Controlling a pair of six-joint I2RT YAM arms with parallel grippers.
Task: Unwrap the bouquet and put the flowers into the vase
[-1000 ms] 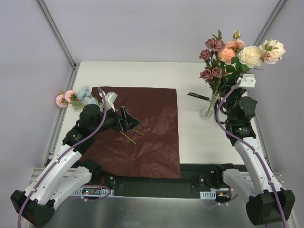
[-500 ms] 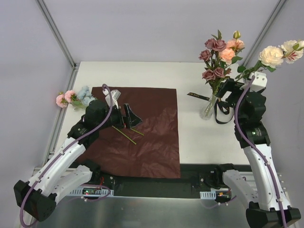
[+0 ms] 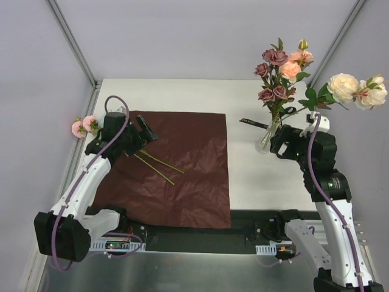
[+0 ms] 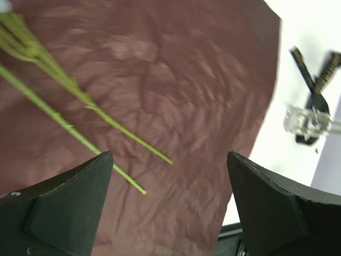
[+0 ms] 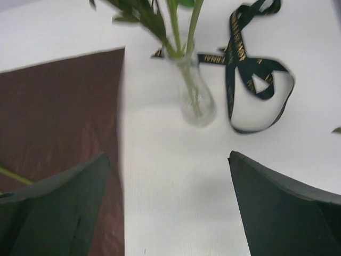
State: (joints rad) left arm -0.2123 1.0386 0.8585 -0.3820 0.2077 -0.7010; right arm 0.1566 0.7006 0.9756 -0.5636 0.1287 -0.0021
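Top external view: the vase (image 3: 268, 137) stands upright at the far right of the tabletop (image 3: 182, 94), holding mauve, peach and cream flowers (image 3: 278, 61). Pink blooms (image 3: 84, 126) lie at the left edge; green stems (image 3: 159, 165) rest on the flattened red paper (image 3: 194, 176). The ribbon (image 5: 250, 69) lies just beside the vase. Left pincer (image 4: 169, 160) is over the stems, jaws apart and empty. Right pincer (image 5: 168, 157) is near the vase, jaws apart and empty.

Left gripper (image 3: 144, 129): withdrawn from middle of wrapping paper (image 3: 194, 182) toward its far-left corner. Two green stems (image 3: 159, 165) now more exposed (blue blossoms now hidden behind left arm). Right gripper (image 3: 279, 143): jaws gone wide, moved down beside vase (image 3: 267, 139). Cream roses (image 3: 345, 86): swung out right, away from bunch (image 3: 276, 73), stem leaning from vase neck.
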